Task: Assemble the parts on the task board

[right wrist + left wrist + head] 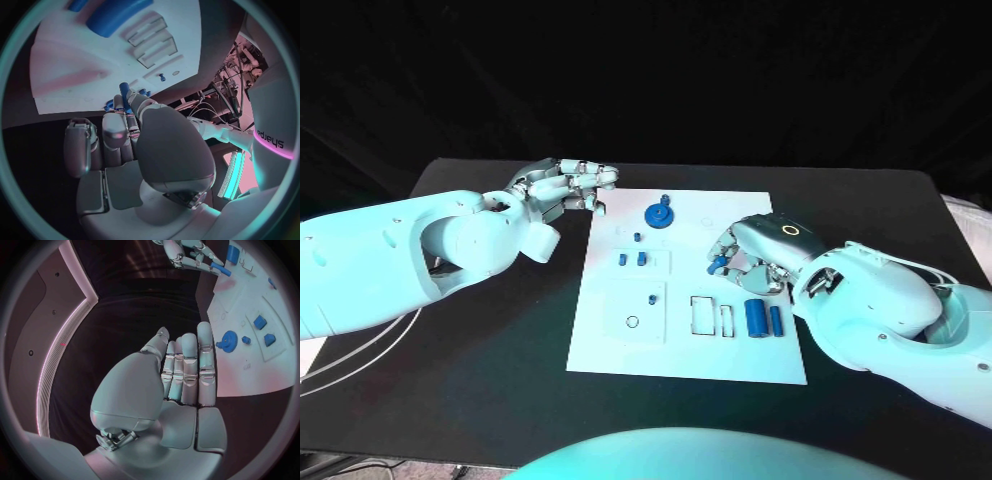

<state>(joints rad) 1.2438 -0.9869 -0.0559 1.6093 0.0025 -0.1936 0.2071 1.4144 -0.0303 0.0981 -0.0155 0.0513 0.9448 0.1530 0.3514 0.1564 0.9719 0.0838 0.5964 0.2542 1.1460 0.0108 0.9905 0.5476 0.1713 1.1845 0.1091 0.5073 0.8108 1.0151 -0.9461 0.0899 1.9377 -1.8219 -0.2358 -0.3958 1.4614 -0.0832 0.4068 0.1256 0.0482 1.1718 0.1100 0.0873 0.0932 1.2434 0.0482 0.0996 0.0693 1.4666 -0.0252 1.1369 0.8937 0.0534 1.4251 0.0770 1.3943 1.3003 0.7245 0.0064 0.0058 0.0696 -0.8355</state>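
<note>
While white rectangular task board (pixel 610 340) lies mid black table (pixel 473 400), right hand (pixel 750 252) pinches small blue peg (pixel 717 266) over board's right side; left hand (pixel 568 187) empty, fingers straight, beside board's far-left corner; dark backdrop behind.

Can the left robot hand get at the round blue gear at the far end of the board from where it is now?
Probably yes. The left robot hand hangs empty beside the task board, and nothing lies between it and the round blue gear.
</note>
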